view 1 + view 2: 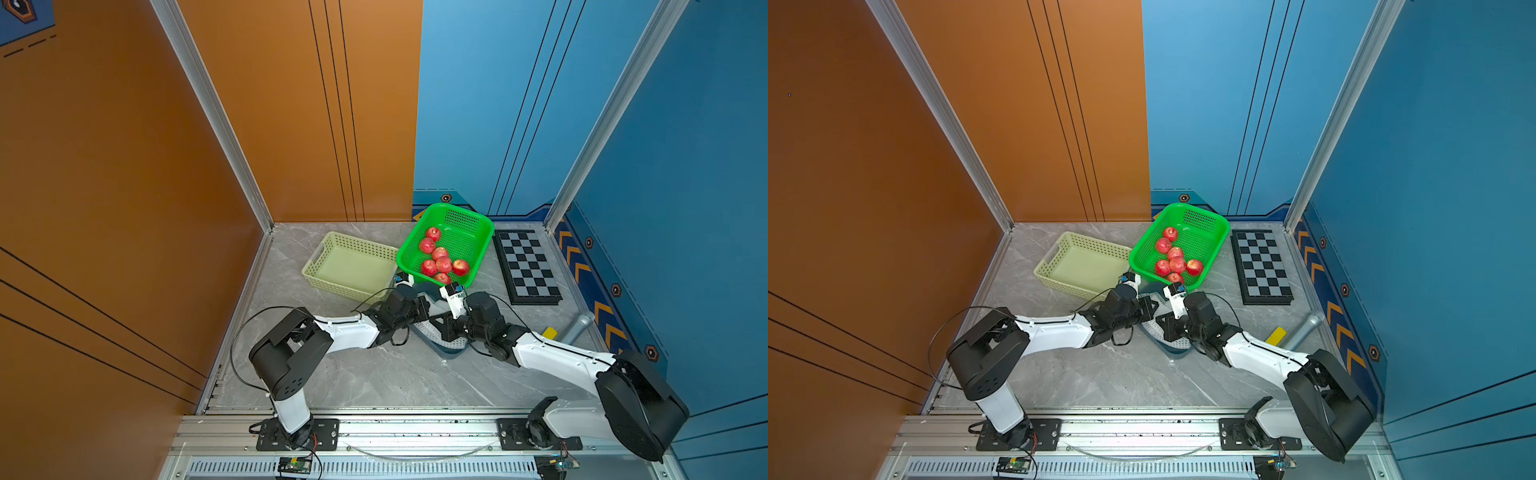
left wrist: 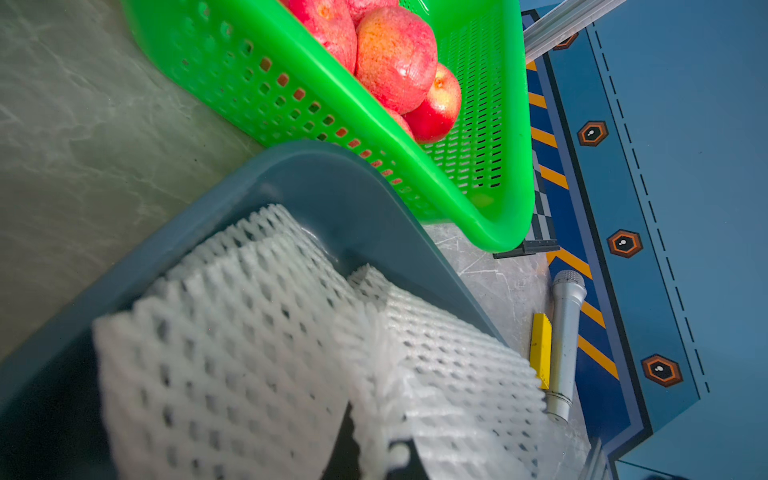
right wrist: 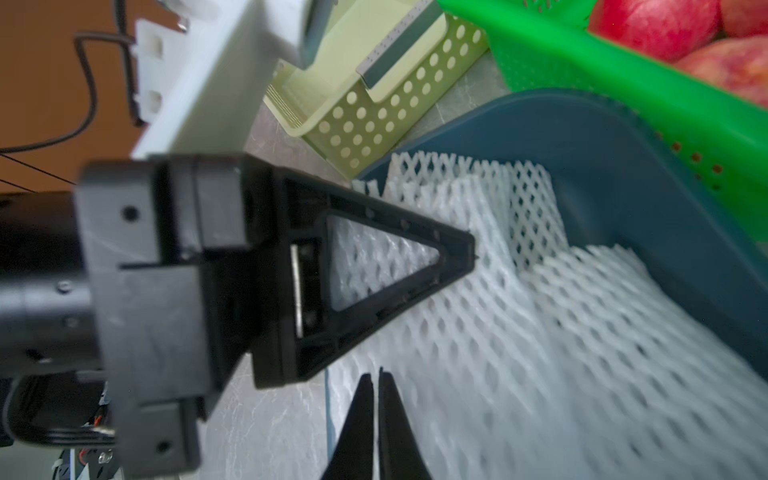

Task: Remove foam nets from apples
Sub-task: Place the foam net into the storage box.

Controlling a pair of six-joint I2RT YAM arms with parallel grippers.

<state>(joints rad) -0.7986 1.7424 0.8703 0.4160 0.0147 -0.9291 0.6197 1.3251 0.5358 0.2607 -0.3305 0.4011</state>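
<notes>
Right wrist view: right claw (image 3: 376, 374) pressed together at the edge of the foam nets (image 3: 540, 332) piled in the blue bin (image 3: 623, 187). Left claw (image 3: 467, 253) is also closed, tip on the pile. Can't tell if either has mesh pinched. Apples (image 1: 442, 257) look bare in the green basket (image 1: 461, 220). My call: pinch one layer, lift straight, arms are crowded. Grey marble desk (image 1: 395, 374), orange wall (image 1: 124, 208), blue wall (image 1: 685, 208).

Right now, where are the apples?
In both top views the apples sit in the green basket, at the table's back, between the yellow basket and the chessboard.
</notes>
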